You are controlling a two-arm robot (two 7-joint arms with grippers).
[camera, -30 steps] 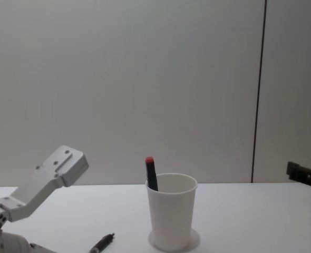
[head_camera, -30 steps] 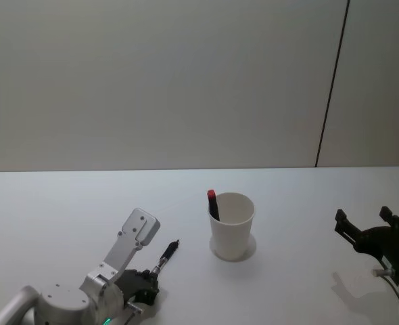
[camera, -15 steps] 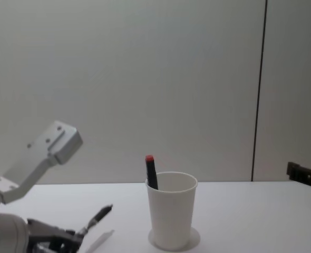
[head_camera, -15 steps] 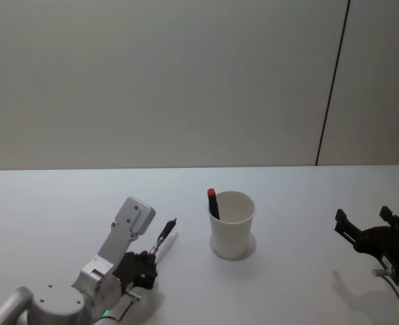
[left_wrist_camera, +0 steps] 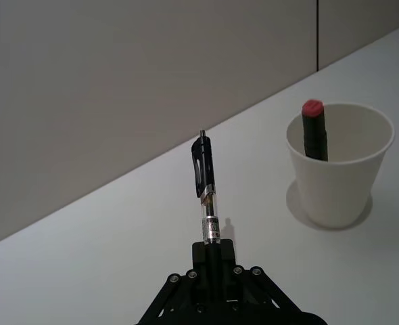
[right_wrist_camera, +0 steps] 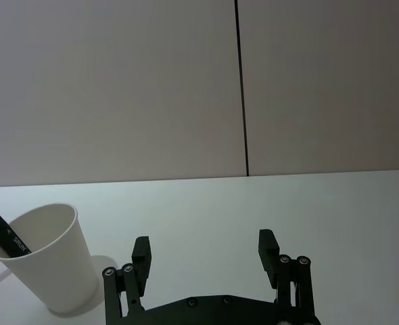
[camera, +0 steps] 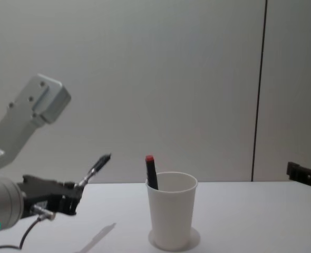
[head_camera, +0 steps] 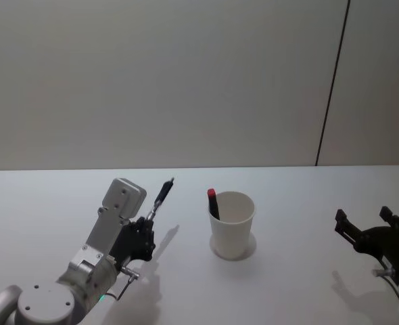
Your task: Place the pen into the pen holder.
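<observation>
My left gripper (head_camera: 147, 218) pinches slim black pen (head_camera: 161, 194), open gap to tapered white paper cup (head_camera: 231, 229), higher than before; right gripper (head_camera: 364, 218) spread, lower right

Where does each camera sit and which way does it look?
Head view: up high, looking forward and down at the table; left end effector holds the pen up, right end effector open at right.
Chest view: lower, looking across the table at the pen holder; left arm looms large.
Left wrist view: on the left arm, looking along the held pen toward the holder.
Right wrist view: on the right arm, looking past its open end effector.
Shared: all see the pen holder with a second pen inside.
</observation>
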